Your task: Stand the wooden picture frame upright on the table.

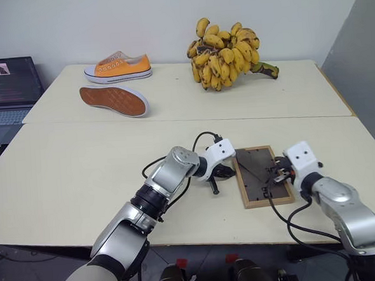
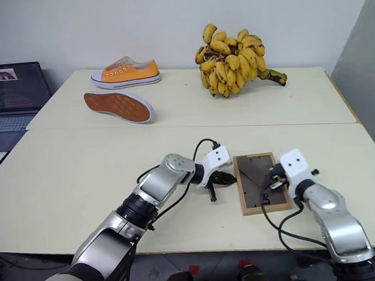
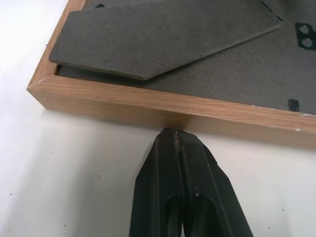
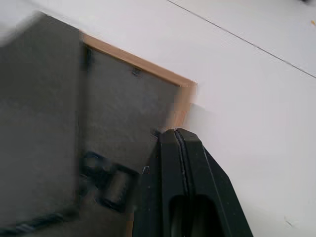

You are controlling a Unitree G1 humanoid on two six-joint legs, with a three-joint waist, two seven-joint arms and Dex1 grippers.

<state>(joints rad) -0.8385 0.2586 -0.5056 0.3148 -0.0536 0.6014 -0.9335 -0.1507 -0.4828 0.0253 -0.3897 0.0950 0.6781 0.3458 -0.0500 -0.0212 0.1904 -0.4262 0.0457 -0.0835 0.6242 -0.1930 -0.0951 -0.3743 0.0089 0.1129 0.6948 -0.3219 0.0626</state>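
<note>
On the table (image 1: 81, 179) the wooden picture frame (image 1: 263, 176) lies face-down between two closed, empty grippers — left gripper (image 3: 176, 136) touching its edge, right gripper (image 4: 174, 132) over its back.

Both arms reach out in front of the robot, low and close together; the left arm bends at the elbow and its wrist turns toward the right arm; the left gripper (image 3: 176, 132) points down and sideways, and its two black fingers (image 3: 197, 177) are pressed tight together with no gap; the right arm comes in from the right side, and its wrist tips a little downward; the right gripper (image 4: 174, 131) points forward, and its fingers (image 4: 197, 173) are squeezed together too; neither gripper holds anything.
</note>
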